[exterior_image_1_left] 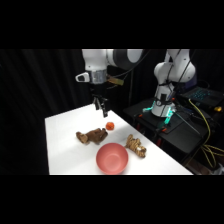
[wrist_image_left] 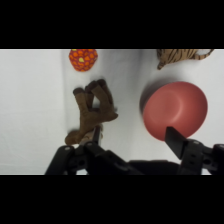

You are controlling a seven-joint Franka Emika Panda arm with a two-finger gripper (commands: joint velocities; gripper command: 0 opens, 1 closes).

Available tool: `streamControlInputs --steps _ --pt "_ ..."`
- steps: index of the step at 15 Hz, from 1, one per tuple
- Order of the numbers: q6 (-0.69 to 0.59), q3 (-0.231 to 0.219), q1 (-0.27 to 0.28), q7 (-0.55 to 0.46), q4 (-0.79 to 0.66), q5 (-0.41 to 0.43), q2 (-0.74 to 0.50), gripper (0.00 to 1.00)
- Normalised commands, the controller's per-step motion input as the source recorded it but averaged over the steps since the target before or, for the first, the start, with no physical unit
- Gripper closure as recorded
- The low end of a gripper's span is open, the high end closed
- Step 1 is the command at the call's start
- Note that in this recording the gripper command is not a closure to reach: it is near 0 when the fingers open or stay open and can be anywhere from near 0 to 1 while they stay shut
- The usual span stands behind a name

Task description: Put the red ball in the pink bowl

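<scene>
The red ball (exterior_image_1_left: 110, 125) (wrist_image_left: 83, 59) is small and red-orange and lies on the white table (exterior_image_1_left: 65, 145), behind the other things. The pink bowl (exterior_image_1_left: 112, 158) (wrist_image_left: 175, 110) stands near the table's front edge, upright with nothing in it. My gripper (exterior_image_1_left: 101, 106) (wrist_image_left: 133, 132) hangs above the table's far side, up and to the left of the ball, touching nothing. It is open and holds nothing. In the wrist view the ball sits at the top edge, and the bowl is partly behind my right finger (wrist_image_left: 175, 139).
A brown lumpy piece (exterior_image_1_left: 92, 136) (wrist_image_left: 92, 112) lies left of the ball and the bowl. A tan striped piece (exterior_image_1_left: 135, 145) (wrist_image_left: 182, 56) lies right of the bowl. The arm's base (exterior_image_1_left: 167, 85) and dark equipment with cables (exterior_image_1_left: 200, 125) stand beyond the table's right edge.
</scene>
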Motion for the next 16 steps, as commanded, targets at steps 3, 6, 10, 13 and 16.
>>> streamControlInputs --steps 3,6,10,13,16 --pt "0.02 0.002 -0.006 0.1 0.1 -0.2 0.02 0.0" --pt "0.11 -0.03 -0.027 0.12 0.15 -0.257 0.07 0.0" --pt "0.23 -0.069 -0.096 -0.01 0.03 -0.051 0.13 0.0" --pt "0.24 -0.066 -0.103 -0.01 -0.11 0.053 0.09 0.0" --pt "0.21 -0.039 -0.069 0.02 -0.19 0.098 -0.01 0.0"
